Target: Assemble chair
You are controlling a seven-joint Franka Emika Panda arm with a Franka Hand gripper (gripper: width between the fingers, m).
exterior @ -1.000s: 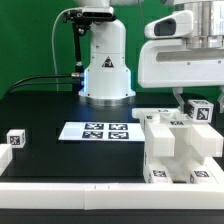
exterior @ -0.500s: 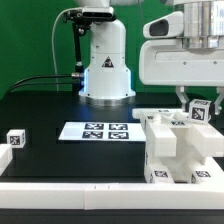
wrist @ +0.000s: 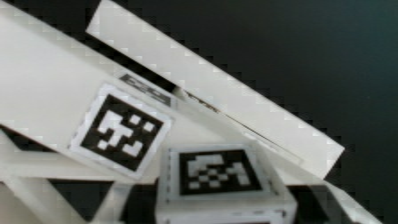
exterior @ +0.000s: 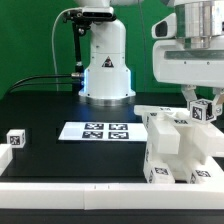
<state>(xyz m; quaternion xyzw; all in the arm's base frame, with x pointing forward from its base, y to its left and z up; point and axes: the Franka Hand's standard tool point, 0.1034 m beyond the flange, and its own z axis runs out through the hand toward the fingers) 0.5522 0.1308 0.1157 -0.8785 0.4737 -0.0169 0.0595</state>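
Watching: we see the Panda arm working toward 3 o'clock in the exterior view, above a black table (exterior: 50,108).
Chair: the part-built chair (exterior: 178,150) is a cluster of white blocky pieces with tags on several faces. It sits at about 4 o'clock, near the white border rail (exterior: 70,188).
Post: a tagged post (exterior: 203,110) stands upright at the chair's far side, about 3 o'clock, between the gripper's fingers.
Gripper: the gripper (exterior: 191,98) is down at the post's top. Its fingers are clamped on the post. The wrist view shows the fingers on both sides of a tagged face (wrist: 121,125) close up and a flat white panel (wrist: 214,80).
Loose part: one loose tagged block (exterior: 15,138) lies at 9 o'clock, well apart from the chair.
Marker board: the marker board (exterior: 100,130) lies flat near centre, between block and chair.
Handling: we judge the pieces stiff, light and smooth-faced, so likely slippery but not fragile.
Hold: we would pinch the post across two flat opposite sides near its top, square to the jaws, so it cannot twist.
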